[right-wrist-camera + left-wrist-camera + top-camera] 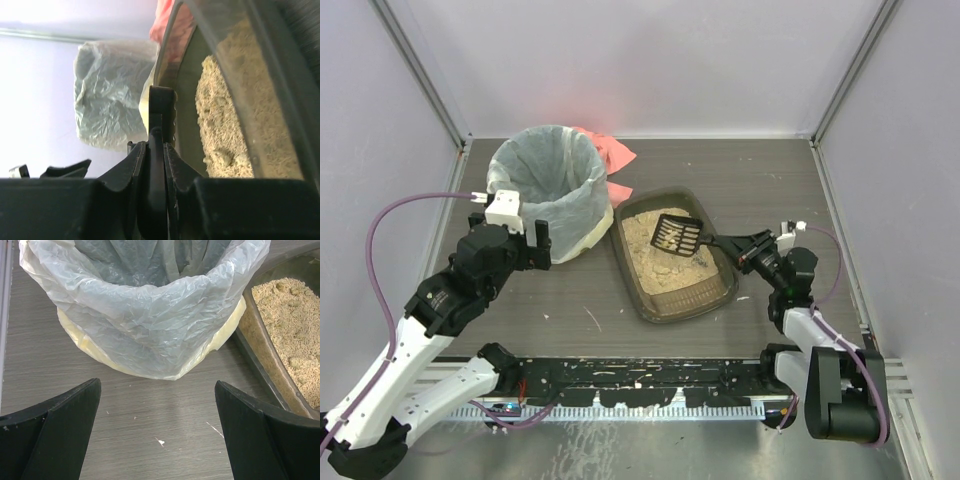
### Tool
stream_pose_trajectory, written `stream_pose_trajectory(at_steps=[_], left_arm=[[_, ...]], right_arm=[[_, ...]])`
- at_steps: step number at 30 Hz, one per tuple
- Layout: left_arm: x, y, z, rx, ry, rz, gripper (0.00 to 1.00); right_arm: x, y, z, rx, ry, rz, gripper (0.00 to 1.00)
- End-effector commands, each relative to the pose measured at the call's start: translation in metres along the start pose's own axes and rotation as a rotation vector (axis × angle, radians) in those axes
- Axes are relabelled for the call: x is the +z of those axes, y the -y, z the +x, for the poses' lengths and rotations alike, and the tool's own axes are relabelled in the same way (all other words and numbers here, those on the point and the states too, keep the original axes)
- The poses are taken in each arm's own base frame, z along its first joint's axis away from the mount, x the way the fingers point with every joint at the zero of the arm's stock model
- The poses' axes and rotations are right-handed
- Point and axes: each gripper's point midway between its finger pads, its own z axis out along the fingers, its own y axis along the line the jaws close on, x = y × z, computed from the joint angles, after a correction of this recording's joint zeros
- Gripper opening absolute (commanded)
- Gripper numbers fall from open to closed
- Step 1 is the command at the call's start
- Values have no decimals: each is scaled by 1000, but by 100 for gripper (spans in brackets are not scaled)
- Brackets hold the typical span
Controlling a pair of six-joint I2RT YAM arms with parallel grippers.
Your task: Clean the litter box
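The litter box (724, 292), a dark smoky-brown tray of tan litter, lies in the middle of the table; it also shows in the left wrist view (265, 360) and the right wrist view (280, 95). My right gripper (732, 244) is shut on the handle of the black slotted scoop (678, 234), whose head is over the litter at the tray's far end, with some litter on it. In the right wrist view the scoop (162, 107) is edge-on between the closed fingers (131, 162). My left gripper (538, 238) is open and empty beside the bin, over bare table.
A round bin lined with a white bag (548, 190) stands left of the tray, close in front of the left gripper (157, 430). A pink cloth (610, 150) lies behind the bin. Grey walls enclose the table on three sides.
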Motion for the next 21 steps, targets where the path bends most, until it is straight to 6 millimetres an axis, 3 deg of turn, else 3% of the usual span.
stream_pose_trajectory(at_steps=[1,3,13,18,21], left_arm=[[0,2,-13,-21,52,13,98],[0,1,-15,-24,57,9,98],[-6,-13,-19,-51,86,-48,98],[-11,-24,-21,-72,111,-95,98],[-12,-26,-22,-76,115,-101,98]], right_arm=[[3,-22,-3,-69,11,-62,1],[10,-32,6,-111,-57,-86,1],[12,-43,-1,-108,-7,-81,1],[19,-71,-15,-111,32,-93,1],[22,-99,-24,-135,45,-113,1]])
